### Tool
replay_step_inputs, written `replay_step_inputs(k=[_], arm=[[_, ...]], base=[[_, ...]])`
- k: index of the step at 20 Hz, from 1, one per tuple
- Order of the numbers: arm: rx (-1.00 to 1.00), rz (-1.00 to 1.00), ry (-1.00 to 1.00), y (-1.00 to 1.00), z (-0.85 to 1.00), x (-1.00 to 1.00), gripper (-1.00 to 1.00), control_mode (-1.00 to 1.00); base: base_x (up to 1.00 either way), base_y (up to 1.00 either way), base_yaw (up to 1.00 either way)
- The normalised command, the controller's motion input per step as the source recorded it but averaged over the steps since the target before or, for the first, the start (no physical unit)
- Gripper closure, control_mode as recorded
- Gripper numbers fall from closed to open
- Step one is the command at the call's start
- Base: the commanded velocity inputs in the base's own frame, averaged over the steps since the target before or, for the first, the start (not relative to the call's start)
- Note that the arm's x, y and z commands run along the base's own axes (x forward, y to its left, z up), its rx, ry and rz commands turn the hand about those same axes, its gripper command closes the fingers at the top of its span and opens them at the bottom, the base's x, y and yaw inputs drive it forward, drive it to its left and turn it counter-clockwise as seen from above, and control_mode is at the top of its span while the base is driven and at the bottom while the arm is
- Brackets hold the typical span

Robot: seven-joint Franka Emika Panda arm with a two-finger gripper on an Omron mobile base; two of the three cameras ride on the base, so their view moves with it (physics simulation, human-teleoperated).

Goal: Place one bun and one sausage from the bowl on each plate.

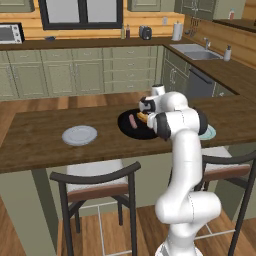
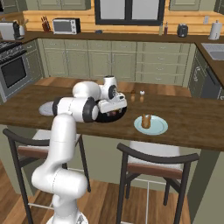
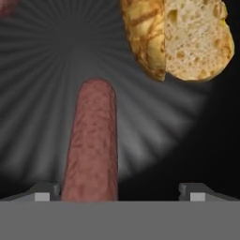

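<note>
1. Dark finger tips (image 3: 47,191) stand wide apart at the bottom of your hand view; your gripper (image 3: 119,193) is released and grasps nothing.
2. Between the tips, nearer the left one, a reddish-brown sausage (image 3: 92,140) lies lengthwise and runs away from the gripper across the floor of the black bowl (image 3: 42,70).
3. Beyond the sausage and off to the right of it in that view lies a bun (image 3: 180,37), its golden crust and pale cut face both showing; it is apart from the sausage.
4. At the top left corner of the hand view you see a sliver of another reddish thing (image 3: 8,7); what it is cannot be told.
5. From the left base camera, your hand hangs low over the bowl's far right part, with a sausage and a bun in the bowl just left of it.
6. On the wooden counter (image 2: 192,118), a teal plate (image 2: 151,125) lies right of your hand, near the bowl, and a brown thing stands on it.
7. A grey plate (image 1: 79,135) lies left of the bowl, further from your hand than the teal one.
</note>
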Motion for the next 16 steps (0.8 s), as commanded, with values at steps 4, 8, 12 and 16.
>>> replay_step_inputs(k=[4,8,12,16], arm=[[-0.01,0.0,0.0,0.0,-0.07,0.0,1.0,-1.0],[0.0,0.0,0.0,0.0,0.0,0.0,1.0,-1.0],[0.0,-0.01,0.0,-0.06,0.56,-0.45,1.0,-1.0],[0.0,-0.04,0.0,-0.3,0.7,-0.41,1.0,-1.0]], base=[[0.0,0.0,0.0],[0.0,0.0,0.0],[0.0,0.0,0.0],[0.0,0.0,0.0]])
